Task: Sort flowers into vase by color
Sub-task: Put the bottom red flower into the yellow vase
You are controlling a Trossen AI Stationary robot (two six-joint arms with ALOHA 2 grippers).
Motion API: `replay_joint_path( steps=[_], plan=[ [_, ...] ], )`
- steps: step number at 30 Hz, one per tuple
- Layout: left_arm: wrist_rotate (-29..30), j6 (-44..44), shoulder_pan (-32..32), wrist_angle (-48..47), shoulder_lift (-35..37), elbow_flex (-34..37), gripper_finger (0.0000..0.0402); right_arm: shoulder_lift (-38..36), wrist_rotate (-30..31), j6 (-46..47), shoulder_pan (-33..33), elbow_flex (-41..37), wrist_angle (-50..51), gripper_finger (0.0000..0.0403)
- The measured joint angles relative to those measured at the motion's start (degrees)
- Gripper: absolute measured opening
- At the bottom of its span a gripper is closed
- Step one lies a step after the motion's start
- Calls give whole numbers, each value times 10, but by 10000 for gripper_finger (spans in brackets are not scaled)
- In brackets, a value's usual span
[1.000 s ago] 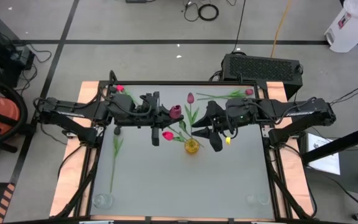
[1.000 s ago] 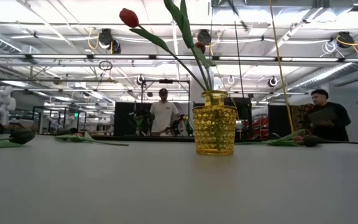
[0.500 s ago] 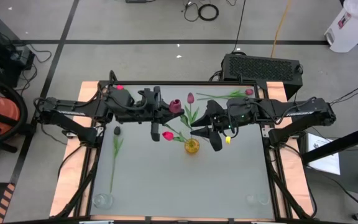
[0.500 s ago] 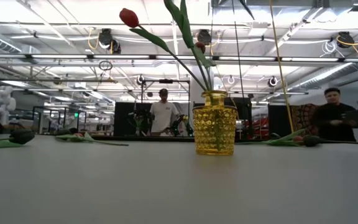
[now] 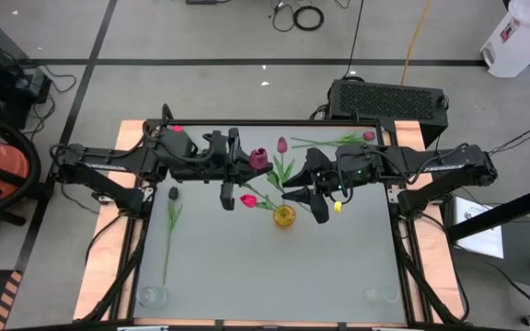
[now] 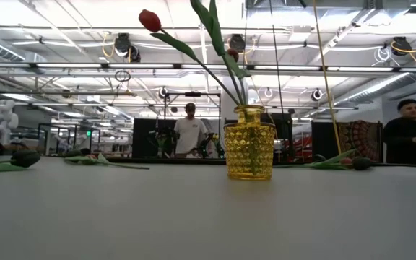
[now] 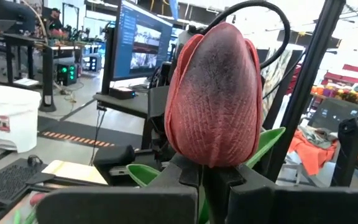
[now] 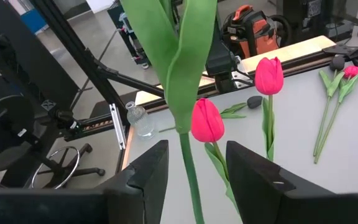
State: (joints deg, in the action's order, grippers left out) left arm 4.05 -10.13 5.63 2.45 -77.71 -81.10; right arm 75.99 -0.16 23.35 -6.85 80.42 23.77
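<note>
1. The left gripper (image 5: 245, 164) is clenched on the stem just under the head of a maroon tulip (image 7: 215, 93), whose bloom fills its wrist view: ribbed dusty-red petals darkening at the middle, a bright green leaf behind. From above, that head (image 5: 259, 159) hangs over the table, back and to the left of the vase.

2. The right gripper (image 5: 313, 196) hovers well above the height of the yellow vase (image 5: 284, 216), its fingers (image 8: 143, 180) parted either side of a tall green stem and leaf (image 8: 180, 62). They stand apart from it, so I would call this getting ready to take it, not yet a grip.

3. I judge the step to be carrying the maroon flower to the vase. The next move calls for closing the right gripper on the stem so that the left can let go.

4. The vase (image 6: 249, 143) is small, amber glass with a knobbly dimpled skin, upright near the table's middle. A red tulip (image 6: 149, 20) leans out of it on a thin stem, and another pink one (image 8: 268, 76) stands nearby.

5. More flowers lie flat on the smooth grey table (image 5: 247, 267): a near-black one (image 5: 172, 194) at the left, a pink one (image 5: 368, 136) at the far right edge, another pink one (image 5: 178, 131) at the far left corner. Two clear glass vessels (image 5: 152, 296) wait at the near corners.
</note>
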Motion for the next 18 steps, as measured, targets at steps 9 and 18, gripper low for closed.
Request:
replay_joint_path(
  steps=[9, 18],
  plan=[
    [-9, 0, 0, 2, 0, 0, 4, 0, -2, 0, 0, 0, 0, 150],
    [-9, 1, 0, 2, 0, 0, 4, 0, -19, -3, -9, 0, -10, 69]
  ],
)
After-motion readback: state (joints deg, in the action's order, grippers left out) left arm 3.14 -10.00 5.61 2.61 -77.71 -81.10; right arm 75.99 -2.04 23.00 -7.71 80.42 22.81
